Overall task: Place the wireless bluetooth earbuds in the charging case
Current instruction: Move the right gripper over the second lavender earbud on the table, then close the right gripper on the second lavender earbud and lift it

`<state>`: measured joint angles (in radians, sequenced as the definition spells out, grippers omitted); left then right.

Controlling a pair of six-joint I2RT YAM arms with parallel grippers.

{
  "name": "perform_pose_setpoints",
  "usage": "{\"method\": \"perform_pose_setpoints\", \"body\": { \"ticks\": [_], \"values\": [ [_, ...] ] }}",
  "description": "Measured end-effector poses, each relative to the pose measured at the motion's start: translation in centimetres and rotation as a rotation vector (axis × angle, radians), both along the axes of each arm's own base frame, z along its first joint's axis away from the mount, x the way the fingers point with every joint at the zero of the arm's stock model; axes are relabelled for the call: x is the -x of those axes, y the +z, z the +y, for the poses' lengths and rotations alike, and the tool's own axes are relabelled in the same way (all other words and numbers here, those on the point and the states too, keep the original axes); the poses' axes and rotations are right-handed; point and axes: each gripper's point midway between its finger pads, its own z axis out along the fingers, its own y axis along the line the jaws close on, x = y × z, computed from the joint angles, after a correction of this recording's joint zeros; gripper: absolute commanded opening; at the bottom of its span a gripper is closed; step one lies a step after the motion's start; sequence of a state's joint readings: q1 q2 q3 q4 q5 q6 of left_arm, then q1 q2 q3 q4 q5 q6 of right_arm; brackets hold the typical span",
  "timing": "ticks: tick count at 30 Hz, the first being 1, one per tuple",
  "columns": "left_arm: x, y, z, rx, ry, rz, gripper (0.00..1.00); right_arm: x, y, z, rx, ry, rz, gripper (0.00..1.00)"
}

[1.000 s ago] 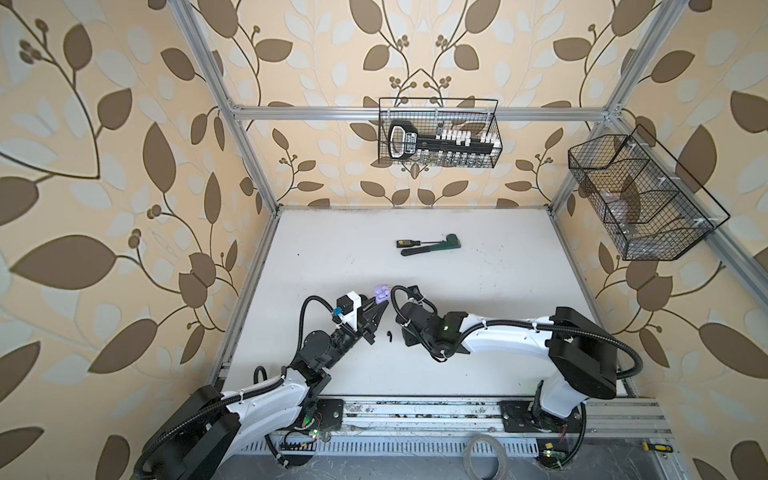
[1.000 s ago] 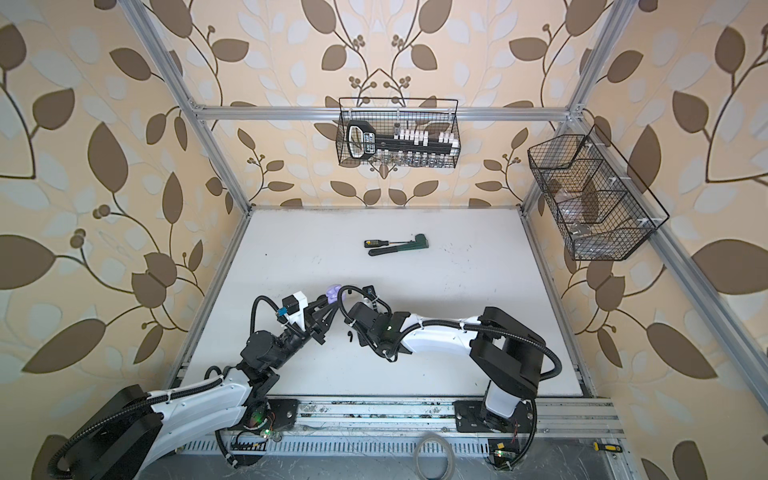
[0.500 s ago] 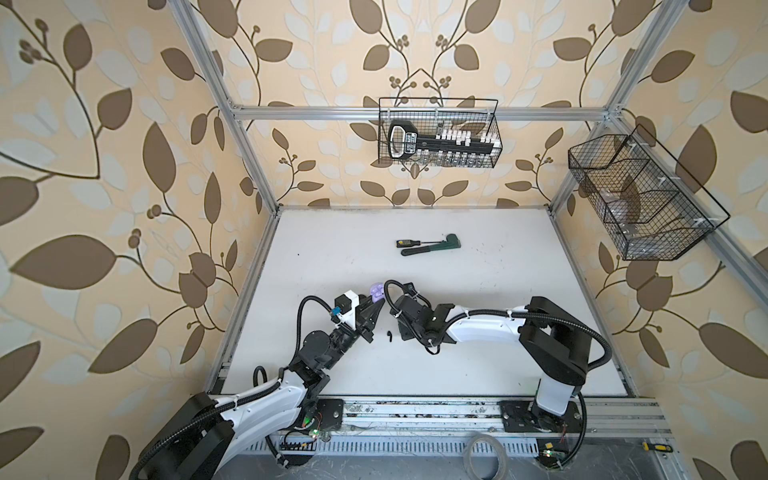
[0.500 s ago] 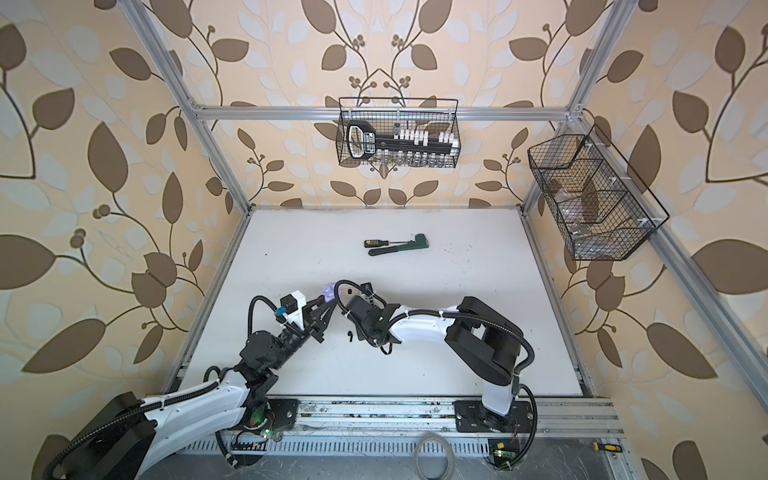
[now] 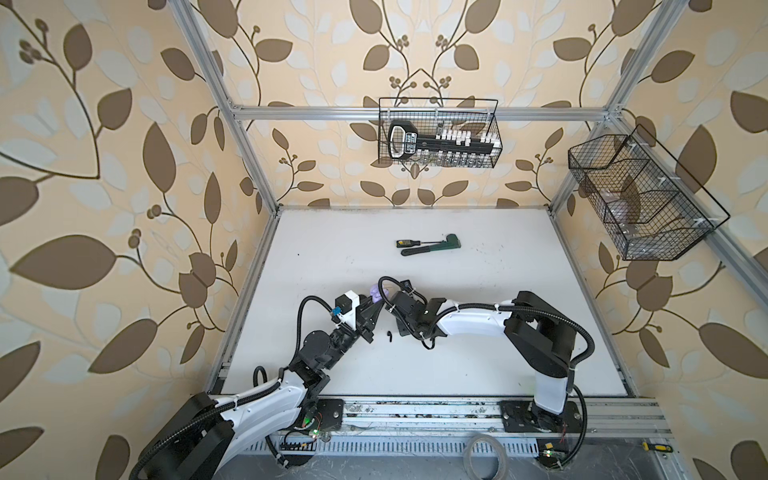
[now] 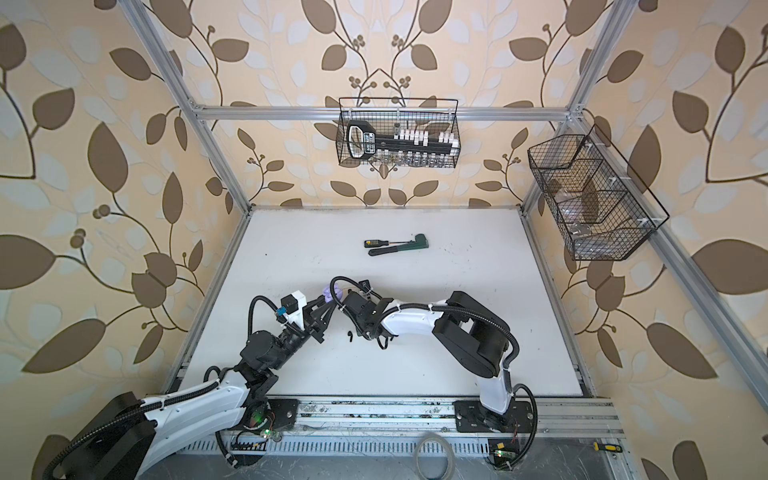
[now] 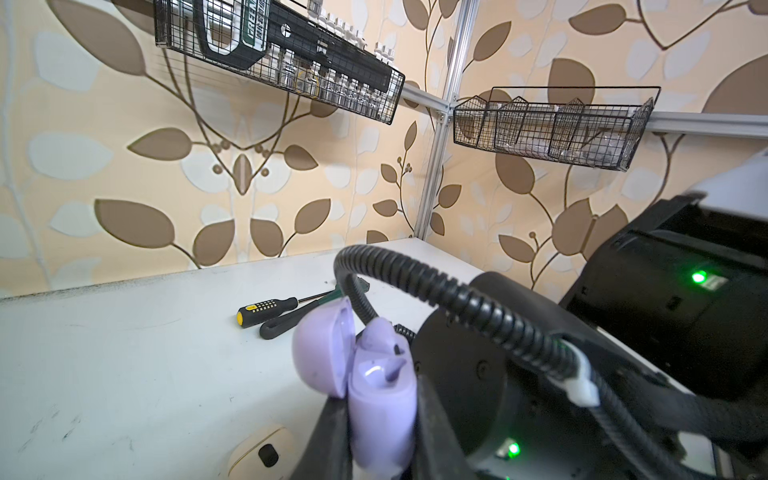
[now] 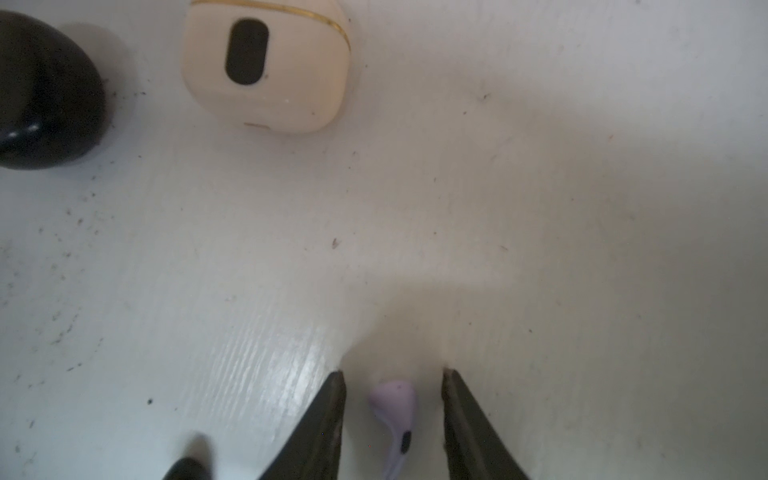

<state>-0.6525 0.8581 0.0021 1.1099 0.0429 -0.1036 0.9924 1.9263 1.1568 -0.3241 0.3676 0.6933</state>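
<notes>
Near the lower middle of both top views, the right arm now reaches further left than a second ago, its elbow drawn in toward the centre, while the left gripper (image 5: 371, 311) and the black earbud (image 5: 389, 336) on the table sit where they were. The left gripper is clamped on the smooth lavender charging case (image 7: 382, 399), whose domed lid (image 7: 322, 345) stands hinged open over a glossy hollow. At the bottom of the right wrist view, the right gripper (image 8: 393, 374) has its dark tapered fingers (image 8: 328, 415) apart. They stand on either side of the lavender earbud (image 8: 392, 407), which lies on the table with a gap on each side; it has a rounded head and a short stem with a dark spot. At the upper left of that view lie a cream charging case (image 8: 266, 66) with rounded corners, a thin gold line and a dark oval window, and a glossy black rounded case (image 8: 45, 91). The white table (image 5: 478, 257) is matt, scuffed and speckled with dark grit. Toward its far side lie a screwdriver (image 5: 409, 242) with a yellow and black handle and, touching it, a green pipe wrench (image 5: 432, 246). Leaf-patterned beige wallpaper, aluminium frame bars and two black wire baskets (image 5: 438, 133) (image 5: 640, 195) enclose the cell.
</notes>
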Motion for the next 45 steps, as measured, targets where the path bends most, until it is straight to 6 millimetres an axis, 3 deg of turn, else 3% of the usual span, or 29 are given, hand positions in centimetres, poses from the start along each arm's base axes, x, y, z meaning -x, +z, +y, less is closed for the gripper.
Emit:
{"method": "perform_pose_setpoints", "body": {
  "ticks": [5,14,20,36,45],
  "values": [
    [0.0,0.0,0.0,0.000,0.000,0.000,0.00,-0.1,0.0,-0.1,0.007,0.001,-0.003,0.27],
    [0.0,0.0,0.0,0.000,-0.001,0.000,0.00,-0.1,0.0,-0.2,0.018,-0.003,-0.008,0.26],
    [0.0,0.0,0.0,0.000,-0.001,-0.001,0.00,0.0,0.0,-0.3,0.021,-0.005,-0.007,0.18],
    [0.2,-0.5,-0.3,-0.028,-0.019,0.007,0.00,0.0,0.2,-0.5,0.005,-0.020,-0.020,0.15],
    [-0.2,-2.4,-2.1,-0.116,-0.088,0.095,0.00,0.2,3.6,-2.9,-0.027,-0.072,-0.100,0.15]
  ]
}}
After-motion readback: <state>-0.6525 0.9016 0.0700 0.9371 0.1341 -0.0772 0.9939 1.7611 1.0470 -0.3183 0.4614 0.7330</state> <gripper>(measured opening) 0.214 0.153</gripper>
